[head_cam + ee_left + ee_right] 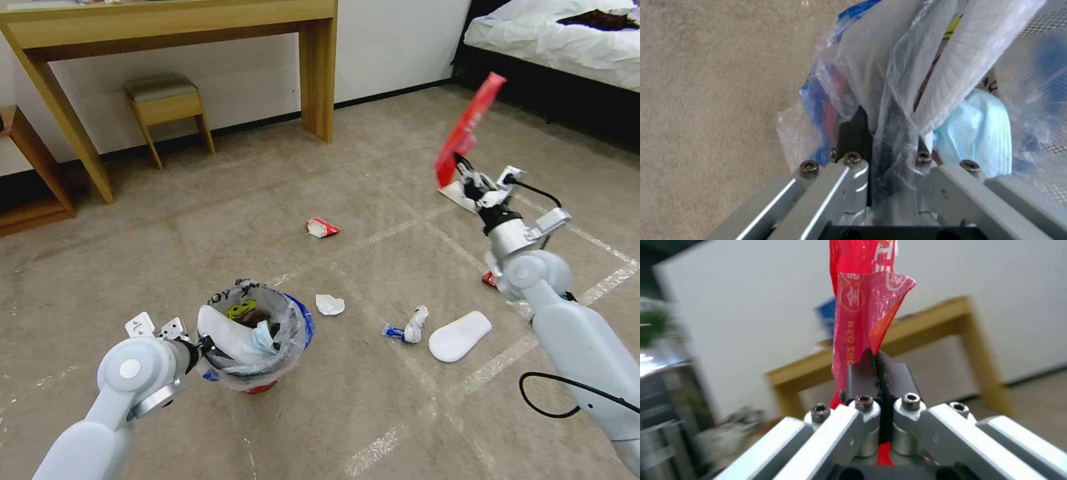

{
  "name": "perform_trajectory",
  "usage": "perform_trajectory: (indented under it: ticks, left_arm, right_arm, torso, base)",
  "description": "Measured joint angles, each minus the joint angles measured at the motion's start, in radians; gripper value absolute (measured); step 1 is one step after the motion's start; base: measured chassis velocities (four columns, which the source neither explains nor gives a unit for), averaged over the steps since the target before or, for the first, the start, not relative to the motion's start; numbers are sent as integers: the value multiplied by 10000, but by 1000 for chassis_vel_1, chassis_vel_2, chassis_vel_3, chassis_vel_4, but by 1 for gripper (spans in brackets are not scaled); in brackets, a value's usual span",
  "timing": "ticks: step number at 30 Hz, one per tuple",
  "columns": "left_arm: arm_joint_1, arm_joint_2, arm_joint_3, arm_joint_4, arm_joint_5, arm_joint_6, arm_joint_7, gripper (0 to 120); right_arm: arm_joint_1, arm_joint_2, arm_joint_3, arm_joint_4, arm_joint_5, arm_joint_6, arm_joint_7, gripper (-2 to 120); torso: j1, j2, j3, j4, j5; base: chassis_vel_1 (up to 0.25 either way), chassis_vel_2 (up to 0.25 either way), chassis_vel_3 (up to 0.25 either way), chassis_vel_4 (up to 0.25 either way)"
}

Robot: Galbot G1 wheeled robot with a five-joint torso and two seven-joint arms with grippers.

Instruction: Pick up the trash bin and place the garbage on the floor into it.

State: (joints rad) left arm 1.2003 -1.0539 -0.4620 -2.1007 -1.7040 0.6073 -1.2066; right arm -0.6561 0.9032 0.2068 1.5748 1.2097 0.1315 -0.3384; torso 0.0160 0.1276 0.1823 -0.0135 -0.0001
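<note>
The floor (pixel 220 220), a beige carpet crossed by shiny tape lines, is spread across the scene, with a wooden desk (pixel 167 27) and a small stool (pixel 167 100) at the far left wall and a white bed (pixel 567 40) at the far right.

The trash bin (pixel 257 337) is seen near and left of centre, held at its rim by the left gripper (pixel 200 347). In the left wrist view the left gripper (pixel 887 133) is clenched on the bin's edge and its clear liner (pixel 889 100), so the opening is kept upward, presumably ready to receive litter. A white slipper (pixel 223 333) and a pale blue mask (pixel 262 339) are already lodged inside.

To the right, the right gripper (pixel 460 163) is raised well above the carpet and closed on a red wrapper (pixel 470 127), which stands up from the pads; the same pinch is seen in the right wrist view (pixel 878 366). It is judged to be lifted for carrying toward the bin.

Garbage remains on the carpet: another white slipper (pixel 460 335) near right, a crumpled wad with a blue end (pixel 408 327) beside it, a white paper scrap (pixel 329 305) just right of the bin, and a small red-and-white wrapper (pixel 323 227) farther off.
</note>
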Motion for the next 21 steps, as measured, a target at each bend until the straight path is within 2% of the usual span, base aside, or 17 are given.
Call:
perform_trajectory:
  ticks: [1, 5, 7, 13, 15, 18, 21]
  left_arm:
    - [11, -22, 47, -18, 0, -2, -5, 4]
    - [7, -86, 86, -18, 26, -2, -13, 4]
    - [-19, -134, 132, -19, 42, -2, -30, 4]
    - [-41, -129, 139, -31, 37, -5, -62, 4]
    - [-76, -129, 140, -34, 6, -14, -80, 4]
    - [-90, -132, 139, -35, -2, -14, -86, 4]
    - [-145, -116, 118, -43, -84, -23, -117, 4]
  right_arm:
    - [276, -10, -888, 71, 24, 239, -748, 0]
    - [571, 116, -1835, -42, -288, 421, -1260, 0]
    - [848, 505, -2871, -367, -969, 536, -1592, 0]
    - [1032, 1150, -4071, -839, -1820, 740, -1892, 0]
    - [1219, 1579, -4851, -1265, -2389, 910, -2074, 0]
    - [1339, 1777, -5160, -1440, -2561, 987, -2093, 0]
    - [1726, 2450, -5925, -1993, -2929, 1152, -2092, 0]
  torso:
    - [0, 0, 0, -2, 0]
    - [0, 0, 0, 0, -2]
    - [0, 0, 1, 1, 0]
    - [0, 0, 0, 0, -1]
    - [-1, -1, 1, 0, 1]
    - [0, 0, 1, -1, -2]
    - [-1, 0, 1, 2, -2]
  base:
    - [0, 0, 0, 0]
    - [0, 0, 0, 0]
    - [0, 0, 0, 0]
    - [0, 0, 0, 0]
    - [0, 0, 0, 0]
    - [0, 0, 0, 0]
    - [0, 0, 0, 0]
